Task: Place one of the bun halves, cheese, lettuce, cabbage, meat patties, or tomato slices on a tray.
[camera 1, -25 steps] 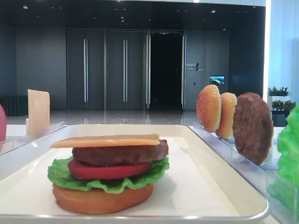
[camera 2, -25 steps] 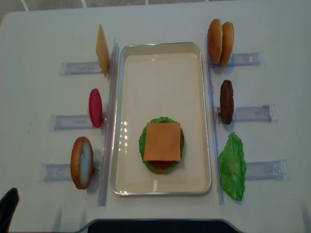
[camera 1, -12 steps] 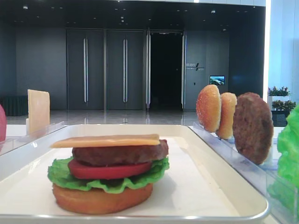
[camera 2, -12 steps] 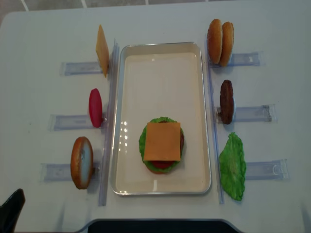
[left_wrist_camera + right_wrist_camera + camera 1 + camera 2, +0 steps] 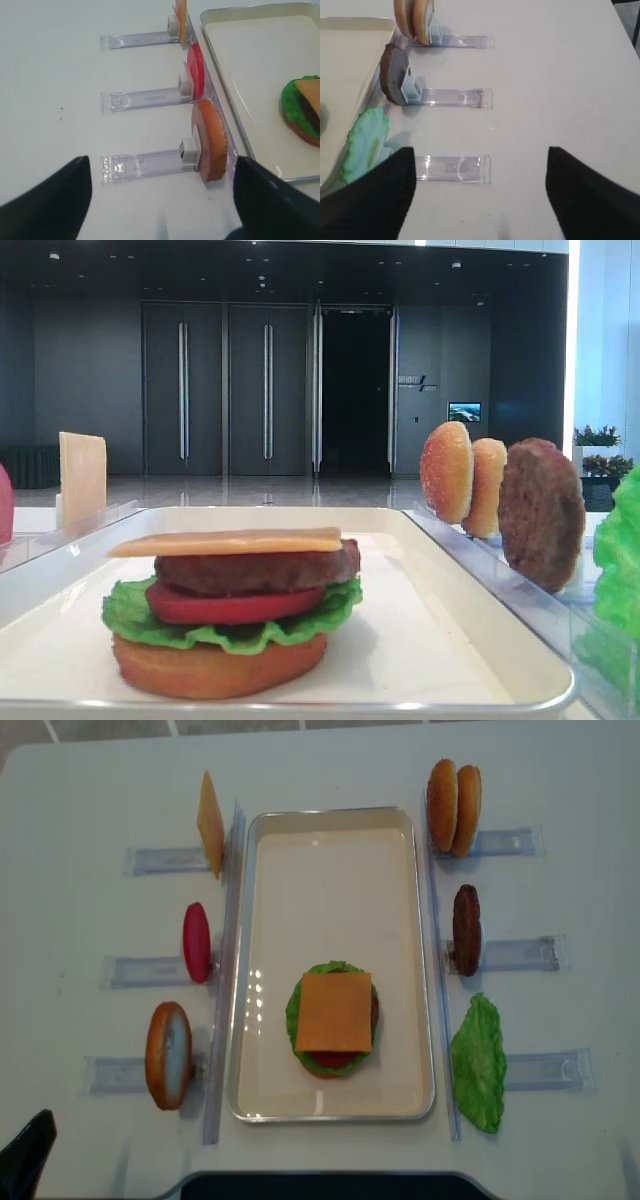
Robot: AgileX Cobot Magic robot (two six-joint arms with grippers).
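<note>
While both grippers gape empty, white table (image 5: 90, 780) bears tray (image 5: 330, 818); dark hall behind.

On each wrist view you see two broad, matte black fingers (image 5: 47, 200) with rounded tips; the right pair (image 5: 375, 200) shows a fine woven texture. A black corner of the left gripper (image 5: 25, 1165) appears overhead.

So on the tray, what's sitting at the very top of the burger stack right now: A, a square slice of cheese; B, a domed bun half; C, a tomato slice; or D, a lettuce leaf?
A: the pale yellow square of cheese lies flat on top of the stack on the tray, with the meat patty right under it in the side view.
</note>
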